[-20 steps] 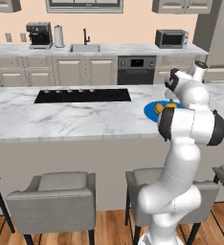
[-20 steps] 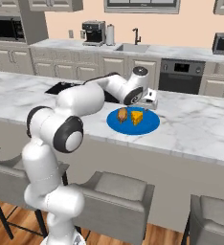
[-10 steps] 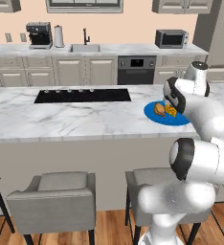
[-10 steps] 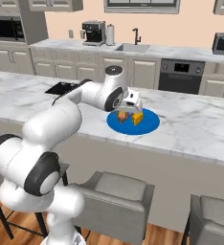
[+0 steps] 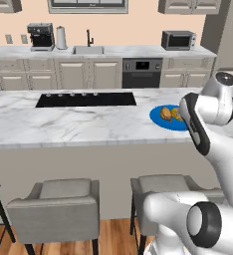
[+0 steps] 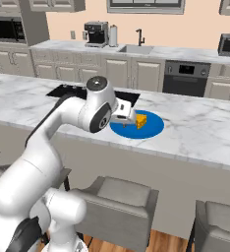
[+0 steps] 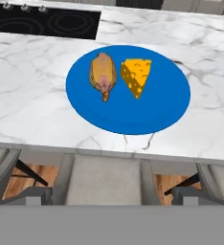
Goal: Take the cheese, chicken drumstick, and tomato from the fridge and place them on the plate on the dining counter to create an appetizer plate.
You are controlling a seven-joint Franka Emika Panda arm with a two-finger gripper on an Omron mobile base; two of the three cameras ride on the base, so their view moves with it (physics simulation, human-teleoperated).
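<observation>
End effector is seen beside the plate on the counter; its opening cannot be told. Chicken drumstick and cheese lie side by side on the plate. No writing is legible.

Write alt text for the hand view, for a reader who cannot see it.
A blue plate on the white marble dining counter holds a chicken drumstick and a cheese wedge lying side by side, apart. A black cooktop is inset at the counter's upper left, and grey stool seats show below the counter's near edge.
</observation>
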